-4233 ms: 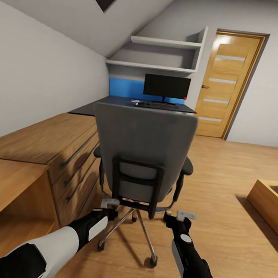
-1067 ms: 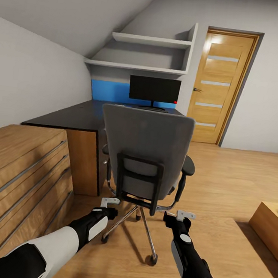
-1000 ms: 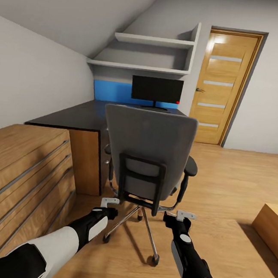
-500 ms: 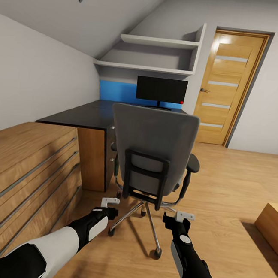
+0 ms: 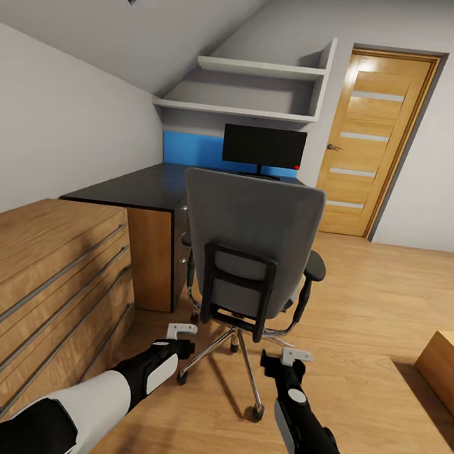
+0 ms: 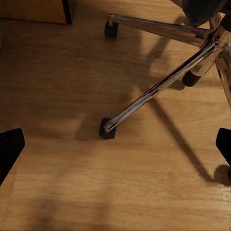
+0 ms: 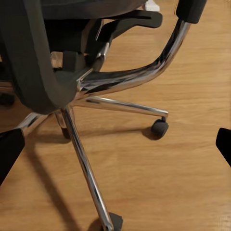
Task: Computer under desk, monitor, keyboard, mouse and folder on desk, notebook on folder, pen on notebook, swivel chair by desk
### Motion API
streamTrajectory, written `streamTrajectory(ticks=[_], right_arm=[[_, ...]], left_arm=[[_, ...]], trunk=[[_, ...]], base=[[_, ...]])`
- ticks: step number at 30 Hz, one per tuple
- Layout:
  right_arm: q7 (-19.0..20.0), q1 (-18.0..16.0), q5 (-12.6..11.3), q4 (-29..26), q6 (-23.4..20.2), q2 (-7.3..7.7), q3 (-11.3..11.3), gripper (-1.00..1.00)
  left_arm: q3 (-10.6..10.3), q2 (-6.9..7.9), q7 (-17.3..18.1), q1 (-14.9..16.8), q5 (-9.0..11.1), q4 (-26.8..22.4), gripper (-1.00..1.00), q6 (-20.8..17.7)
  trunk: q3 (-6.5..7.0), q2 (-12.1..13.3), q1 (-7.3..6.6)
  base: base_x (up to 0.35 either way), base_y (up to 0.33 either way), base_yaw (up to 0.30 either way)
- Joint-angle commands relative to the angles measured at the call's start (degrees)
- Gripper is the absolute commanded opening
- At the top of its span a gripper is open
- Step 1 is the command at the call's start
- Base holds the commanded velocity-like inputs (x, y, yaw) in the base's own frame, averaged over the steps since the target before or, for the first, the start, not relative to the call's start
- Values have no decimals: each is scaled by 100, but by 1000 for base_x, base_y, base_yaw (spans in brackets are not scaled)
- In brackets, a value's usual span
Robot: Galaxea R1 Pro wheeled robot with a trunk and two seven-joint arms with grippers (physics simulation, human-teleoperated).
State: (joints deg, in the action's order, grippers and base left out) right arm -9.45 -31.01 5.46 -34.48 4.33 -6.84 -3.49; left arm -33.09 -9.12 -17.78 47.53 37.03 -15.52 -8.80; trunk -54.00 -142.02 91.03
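The swivel chair point(image 5: 250, 240) stands in front of me with its grey back toward me, close to the black desk point(image 5: 133, 188). The monitor point(image 5: 264, 147) stands on the far end of the desk. My left gripper point(image 5: 181, 332) is open and hovers low by the chair's metal base point(image 6: 159, 89). Open as well, my right gripper point(image 5: 290, 355) hangs beside the base point(image 7: 86, 163), below the chair's armrest point(image 5: 316, 265). Neither holds anything. The chair back hides the seat. The folder, keyboard, mouse, notebook, pen and computer are out of view.
A light wooden drawer chest point(image 5: 46, 270) runs along the left wall up to the desk. A low wooden box point(image 5: 444, 364) sits on the floor at the right. A wooden door point(image 5: 367, 141) and wall shelves point(image 5: 262, 69) are at the far end.
The camera has rolled forward alongside the chest, and the chair now stands by the desk. In the last half second my right gripper shifted slightly left toward the chair base.
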Motion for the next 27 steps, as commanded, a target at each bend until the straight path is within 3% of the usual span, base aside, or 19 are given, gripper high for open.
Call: streamTrajectory(ticks=[1,12,27], right_arm=[[-1,-3,56,20,45,-8,5,100],[-9,-4,53,159,172,-103,333,100],[-13,-2,60,218,189,-138,411,100]], left_arm=[[-48,3,-42,3,39,-12,100,-25],[-48,-15,-42,2,33,-12,100,-19],[-54,-31,-42,2,32,-12,100,-24]], trunk=[[-6,-2,-1],[-6,-2,-1],[-6,-2,-1]], base=[[-1,0,0],[0,0,0],[23,0,0]])
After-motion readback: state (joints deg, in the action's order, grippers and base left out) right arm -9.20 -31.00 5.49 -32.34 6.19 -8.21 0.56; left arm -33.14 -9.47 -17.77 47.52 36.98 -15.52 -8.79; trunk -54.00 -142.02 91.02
